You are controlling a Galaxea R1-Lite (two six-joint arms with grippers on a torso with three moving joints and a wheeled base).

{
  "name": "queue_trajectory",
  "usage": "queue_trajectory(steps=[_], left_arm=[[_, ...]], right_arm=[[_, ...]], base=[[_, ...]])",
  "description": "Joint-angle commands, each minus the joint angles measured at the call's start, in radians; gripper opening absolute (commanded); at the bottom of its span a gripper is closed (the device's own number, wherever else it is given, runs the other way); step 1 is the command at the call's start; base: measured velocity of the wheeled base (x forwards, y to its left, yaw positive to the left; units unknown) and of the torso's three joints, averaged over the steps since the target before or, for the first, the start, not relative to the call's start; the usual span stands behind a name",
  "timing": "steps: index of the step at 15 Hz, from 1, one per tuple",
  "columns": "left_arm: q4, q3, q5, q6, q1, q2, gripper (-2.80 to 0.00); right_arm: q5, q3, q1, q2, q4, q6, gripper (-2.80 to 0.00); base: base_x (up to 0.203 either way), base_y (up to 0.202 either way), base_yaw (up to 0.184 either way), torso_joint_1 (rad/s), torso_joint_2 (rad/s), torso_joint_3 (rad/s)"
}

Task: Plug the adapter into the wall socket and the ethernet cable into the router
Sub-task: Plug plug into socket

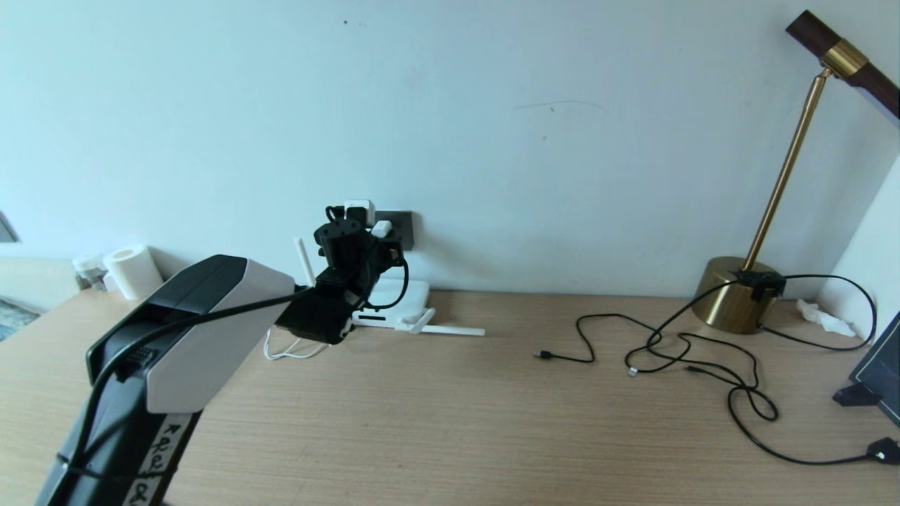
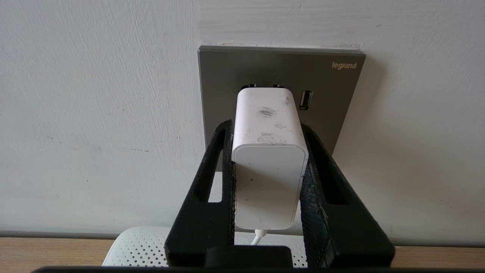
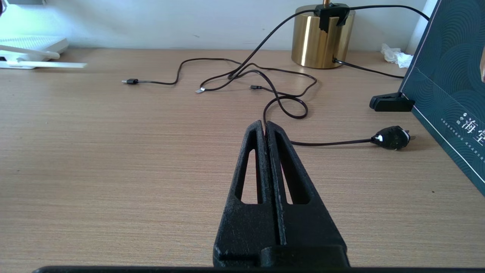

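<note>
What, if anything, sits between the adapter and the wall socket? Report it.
Nothing visible. The left gripper holds the adapter between its fingers, its front end right at the wall socket. Whether the pins are fully seated cannot be told.

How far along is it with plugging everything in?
Partway. The left gripper grips the adapter right at the wall socket; whether it is fully seated I cannot tell. The router waits below on the table, and no ethernet cable shows in it. The right gripper rests shut and empty.

The adapter (image 2: pixel 269 151) sits against the wall socket (image 2: pixel 333 98), above the router (image 2: pixel 140 248).
</note>
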Motion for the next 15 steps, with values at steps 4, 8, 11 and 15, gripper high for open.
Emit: queue_trajectory(steps=[4,8,11,15], left_arm=[[-0.001,-0.011,0.002,0.000,0.000,0.002,-2.80],[0.006,-0.021,0.002,0.000,0.000,0.003,-2.80],[0.015,-0.028,0.002,0.000,0.000,0.005,-2.80],[0.018,-0.029,0.002,0.000,0.001,0.005,-2.80]], right_arm=[[0.000,0.011,0.000,0.001,-0.001,0.000,-2.80],[0.000,0.011,0.001,0.000,-0.001,0.000,-2.80],[0.000,0.011,0.001,0.000,-0.001,0.000,-2.80],[0.000,0.011,0.000,0.000,-0.001,0.000,-2.80]], base=[[0.000,0.000,0.000,0.000,0.00,0.000],[0.000,0.000,0.000,0.000,0.00,0.000],[0.000,0.000,0.000,0.000,0.00,0.000],[0.000,0.000,0.000,0.000,0.00,0.000]])
